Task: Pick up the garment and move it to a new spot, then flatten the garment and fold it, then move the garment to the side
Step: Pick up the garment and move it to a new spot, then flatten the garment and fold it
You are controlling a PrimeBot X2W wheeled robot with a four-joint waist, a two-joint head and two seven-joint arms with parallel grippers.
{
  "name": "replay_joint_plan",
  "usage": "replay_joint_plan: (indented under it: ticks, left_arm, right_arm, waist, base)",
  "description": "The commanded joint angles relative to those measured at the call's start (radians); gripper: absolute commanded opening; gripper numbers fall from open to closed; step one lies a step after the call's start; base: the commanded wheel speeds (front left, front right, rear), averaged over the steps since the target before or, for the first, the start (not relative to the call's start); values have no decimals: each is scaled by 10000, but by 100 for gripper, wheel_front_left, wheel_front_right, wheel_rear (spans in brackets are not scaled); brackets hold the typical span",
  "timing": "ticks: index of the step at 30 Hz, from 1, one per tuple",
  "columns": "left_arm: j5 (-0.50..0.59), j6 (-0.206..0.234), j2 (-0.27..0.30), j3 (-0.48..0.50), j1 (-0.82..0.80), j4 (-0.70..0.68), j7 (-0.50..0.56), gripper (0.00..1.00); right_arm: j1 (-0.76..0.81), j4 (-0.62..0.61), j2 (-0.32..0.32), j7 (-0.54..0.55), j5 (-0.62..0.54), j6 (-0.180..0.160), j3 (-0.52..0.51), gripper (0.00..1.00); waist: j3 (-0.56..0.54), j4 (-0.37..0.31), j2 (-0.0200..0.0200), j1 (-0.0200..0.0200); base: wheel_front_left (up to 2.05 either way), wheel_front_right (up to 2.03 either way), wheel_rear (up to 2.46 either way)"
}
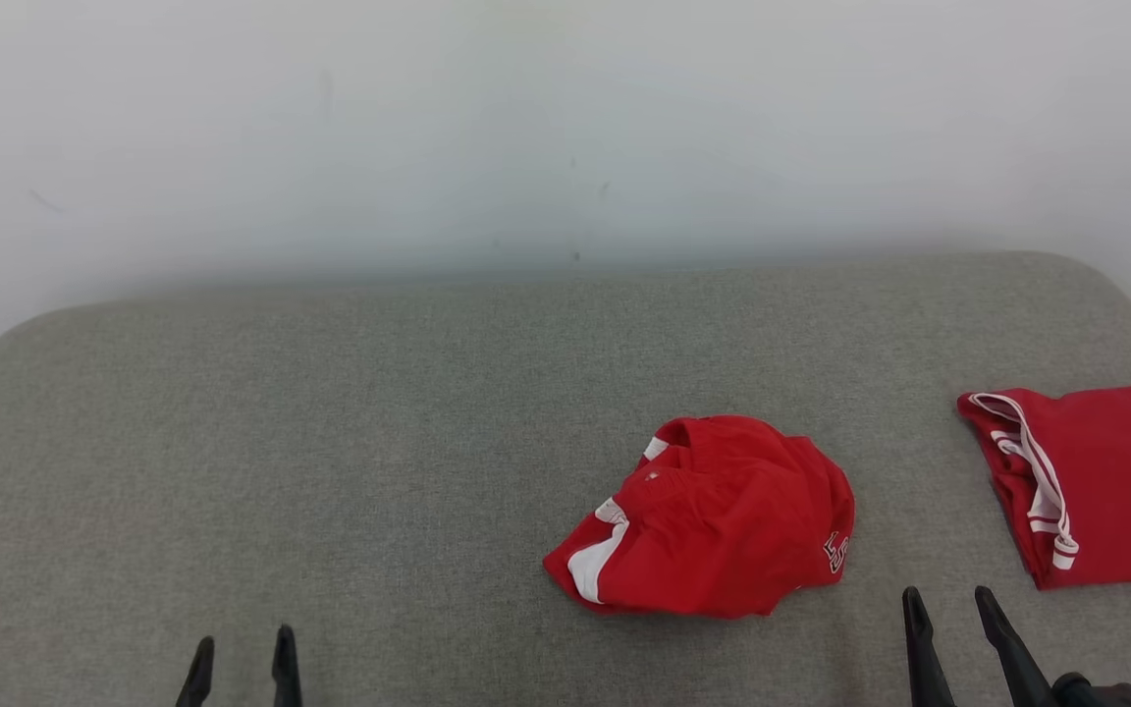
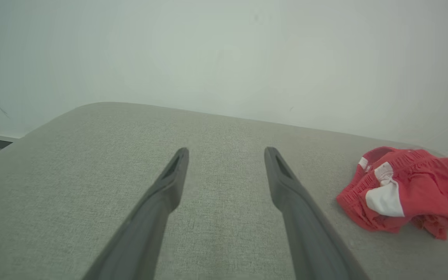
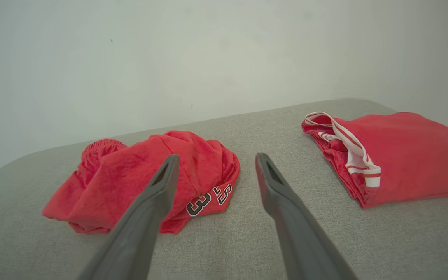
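A crumpled red garment (image 1: 713,516) with white patches and dark lettering lies in a heap right of centre on the grey cushion. The left wrist view has this garment (image 2: 406,190) at its right side; in the right wrist view the garment (image 3: 146,179) sits left of centre. My right gripper (image 1: 948,601) stands open just right of and nearer than the heap, touching nothing; its fingers (image 3: 161,182) frame bare fabric. My left gripper (image 1: 242,648) is open at the lower left, far from the garment, with nothing between its fingers (image 2: 175,167).
A second red garment (image 1: 1091,481) with white striped trim lies folded at the right edge of the grey cushioned surface (image 1: 330,442). This folded garment (image 3: 387,151) is right of my right gripper. A white wall (image 1: 526,128) rises behind the cushion's rounded far edge.
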Motion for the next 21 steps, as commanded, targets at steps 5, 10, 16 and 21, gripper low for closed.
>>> replay_joint_plan:
  ticks: [5, 10, 16, 21]
  left_arm:
    - [272, -240, -51, 497, 548, 88, -24, 100]
    - [328, -414, -125, 798, 758, 121, -24, 100]
    - [340, -499, -179, 873, 838, 108, -25, 100]
    - [336, -598, -200, 874, 828, 144, -25, 100]
  right_arm:
    - [207, 154, -104, 18, -21, -26, -8, 100]
    - [245, 212, -114, 25, 37, -26, 16, 100]
    - [217, 203, -128, 25, 65, -26, 28, 100]
    - [151, 176, -57, 48, 32, -26, 64, 100]
  waist:
    - [-68, -34, 0, 1]
    - [-89, -62, 0, 1]
    - [-59, -60, 0, 1]
    - [-70, -65, 0, 1]
  base:
    - [0, 0, 0]
    - [0, 0, 0]
    - [0, 0, 0]
    - [0, 0, 0]
